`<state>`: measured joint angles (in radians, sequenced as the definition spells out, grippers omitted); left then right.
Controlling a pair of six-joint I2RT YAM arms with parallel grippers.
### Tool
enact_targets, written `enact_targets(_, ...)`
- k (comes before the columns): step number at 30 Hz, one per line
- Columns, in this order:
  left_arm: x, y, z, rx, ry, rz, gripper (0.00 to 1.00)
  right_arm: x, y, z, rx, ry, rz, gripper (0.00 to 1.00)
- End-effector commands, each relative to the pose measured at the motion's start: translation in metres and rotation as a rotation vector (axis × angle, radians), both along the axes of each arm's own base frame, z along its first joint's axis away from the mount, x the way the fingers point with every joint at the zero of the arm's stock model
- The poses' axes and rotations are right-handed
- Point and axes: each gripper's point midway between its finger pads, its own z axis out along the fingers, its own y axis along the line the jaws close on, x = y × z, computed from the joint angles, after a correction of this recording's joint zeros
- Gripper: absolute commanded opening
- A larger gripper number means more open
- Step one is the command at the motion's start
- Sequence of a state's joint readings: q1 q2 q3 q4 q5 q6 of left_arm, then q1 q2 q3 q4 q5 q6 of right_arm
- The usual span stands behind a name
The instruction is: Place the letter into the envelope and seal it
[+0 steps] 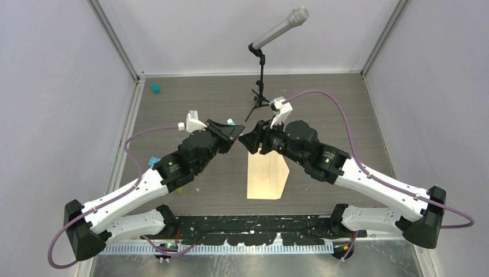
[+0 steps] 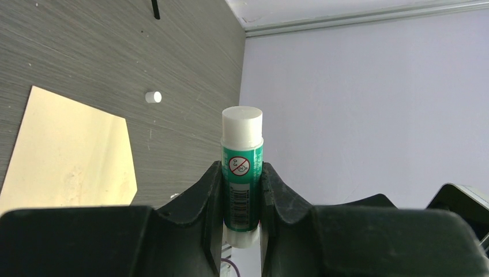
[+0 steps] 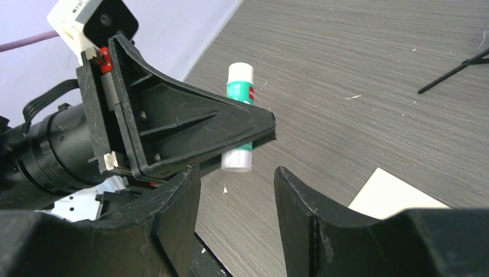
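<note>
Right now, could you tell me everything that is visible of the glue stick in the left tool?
The glue stick is a small, plastic-looking cylinder with a green label in the middle and white at both ends. The label carries a red-ringed prohibition sign and a barcode. The left tool holds it off the table, its two fingers clamped on the green part, so both white ends stick out. Nothing else touches it; the right tool stands close with open jaws.
</note>
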<state>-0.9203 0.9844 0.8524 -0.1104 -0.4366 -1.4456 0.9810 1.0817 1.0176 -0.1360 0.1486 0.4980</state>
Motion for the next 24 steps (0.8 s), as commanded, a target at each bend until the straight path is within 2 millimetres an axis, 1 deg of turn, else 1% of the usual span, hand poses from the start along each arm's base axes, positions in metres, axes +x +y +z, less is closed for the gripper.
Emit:
enact_targets(1, 0.001, 0.006, 0.030, -0.069, -0.033, 0.024, 0.00, 0.006, 0.011, 0.034, 0.060, -0.081, -0.003, 0.54)
enact_targets(7, -0.002, 0.005, 0.032, -0.111, -0.024, 0.012, 0.00, 0.009, 0.013, 0.031, 0.048, -0.082, -0.013, 0.49)
enact_targets(10, -0.004, 0.004, 0.034, -0.125, -0.024, 0.003, 0.00, 0.010, 0.011, 0.032, 0.048, -0.093, -0.024, 0.48)
enact_targets(14, -0.006, 0.000, 0.032, -0.141, -0.004, -0.016, 0.00, 0.011, 0.011, 0.035, 0.053, -0.103, -0.028, 0.48)
enact_targets(17, -0.007, -0.004, 0.031, -0.157, 0.010, -0.030, 0.00, 0.012, 0.013, 0.035, 0.056, -0.108, -0.028, 0.45)
enact_targets(24, -0.009, -0.008, 0.033, -0.186, 0.024, -0.048, 0.00, 0.014, 0.015, 0.035, 0.065, -0.116, -0.031, 0.34)
